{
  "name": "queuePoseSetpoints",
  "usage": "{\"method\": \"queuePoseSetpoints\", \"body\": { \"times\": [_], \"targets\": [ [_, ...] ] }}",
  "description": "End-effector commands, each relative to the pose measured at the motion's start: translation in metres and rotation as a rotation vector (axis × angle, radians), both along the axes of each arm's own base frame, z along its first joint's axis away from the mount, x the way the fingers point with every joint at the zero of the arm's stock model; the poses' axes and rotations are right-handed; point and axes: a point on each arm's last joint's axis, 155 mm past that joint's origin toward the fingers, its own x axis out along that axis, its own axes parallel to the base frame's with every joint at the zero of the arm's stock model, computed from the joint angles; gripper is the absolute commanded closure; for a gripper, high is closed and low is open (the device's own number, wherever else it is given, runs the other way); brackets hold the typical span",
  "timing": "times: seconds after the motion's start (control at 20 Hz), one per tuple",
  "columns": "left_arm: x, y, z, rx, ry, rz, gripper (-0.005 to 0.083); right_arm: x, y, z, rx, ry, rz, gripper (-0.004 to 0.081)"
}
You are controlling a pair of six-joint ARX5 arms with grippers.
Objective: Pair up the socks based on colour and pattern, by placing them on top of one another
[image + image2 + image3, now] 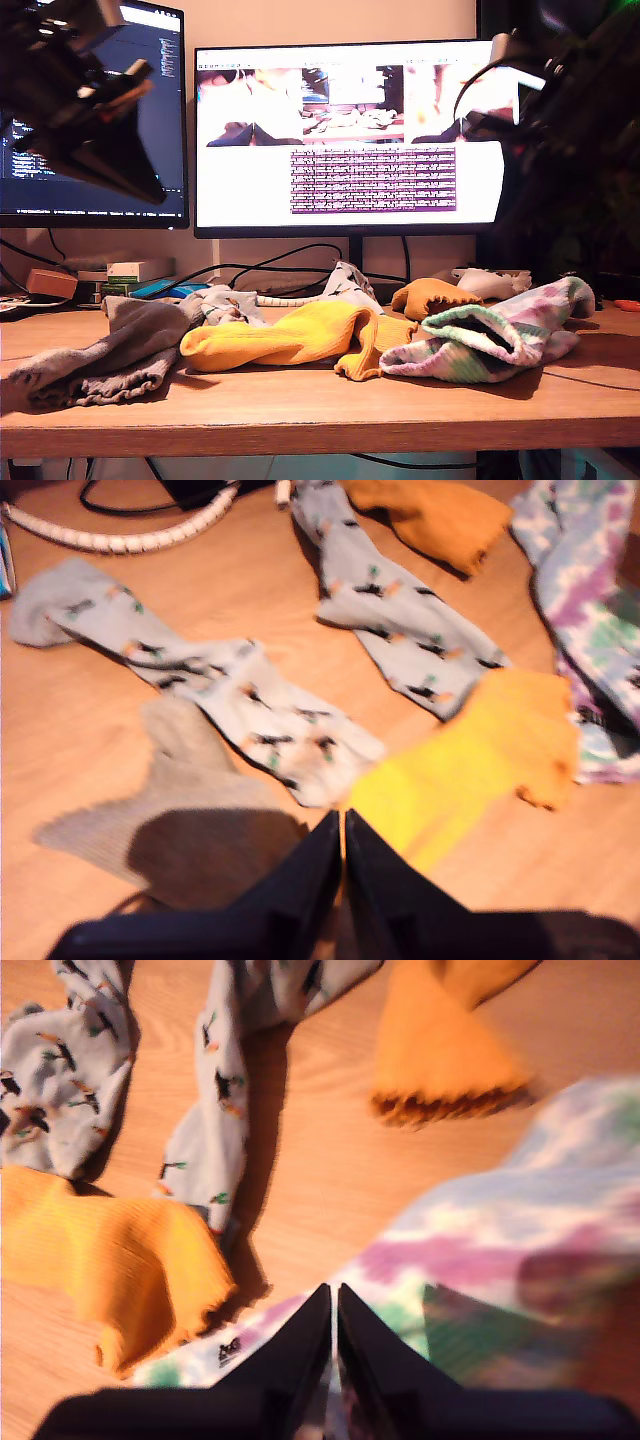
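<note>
Two printed socks point(230, 695); two mustard socks point(470, 760); one grey sock point(190, 810); one blotched sock point(490, 340)
</note>
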Motion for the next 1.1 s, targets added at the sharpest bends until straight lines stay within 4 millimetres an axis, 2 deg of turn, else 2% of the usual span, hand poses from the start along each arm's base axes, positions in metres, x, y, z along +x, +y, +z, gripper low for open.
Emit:
{"method": "queuePoseSetpoints", "body": {
  "times": [0.0, 0.25, 0.4, 0.5, 0.65, 0.75, 0.95, 1.05],
  "targets": [
    [-0.007, -0.007, -0.005, -0.007, 0.011, -0.015, 0.0795, -0.002, 0.002, -0.029, 0.019, 0.089, -0.009, 0.0780],
    [-0.011, -0.022, 0.001, -0.018, -0.019, -0.052, 0.0795, -0.014, 0.014, -0.074, 0.046, 0.228, 0.033, 0.0780],
    [-0.012, -0.024, 0.001, -0.016, -0.019, -0.055, 0.0795, -0.018, 0.012, -0.093, 0.028, 0.277, 0.031, 0.0780],
    [-0.012, -0.024, 0.001, -0.016, -0.019, -0.054, 0.0795, -0.030, 0.008, -0.106, 0.000, 0.335, 0.039, 0.0780],
    [-0.010, -0.024, 0.002, -0.020, -0.027, -0.055, 0.0795, -0.050, -0.023, -0.122, -0.185, 0.395, 0.056, 0.0780],
    [-0.009, -0.026, 0.005, -0.026, -0.039, -0.058, 0.0795, -0.067, -0.039, -0.126, -0.283, 0.457, 0.086, 0.0780],
    [-0.008, -0.032, 0.011, -0.039, -0.067, -0.070, 0.0795, -0.094, -0.074, -0.121, -0.488, 0.570, 0.132, 0.0780],
    [-0.009, -0.035, 0.012, -0.042, -0.070, -0.079, 0.0795, -0.091, -0.084, -0.117, -0.543, 0.567, 0.117, 0.0780]
  ]
}}
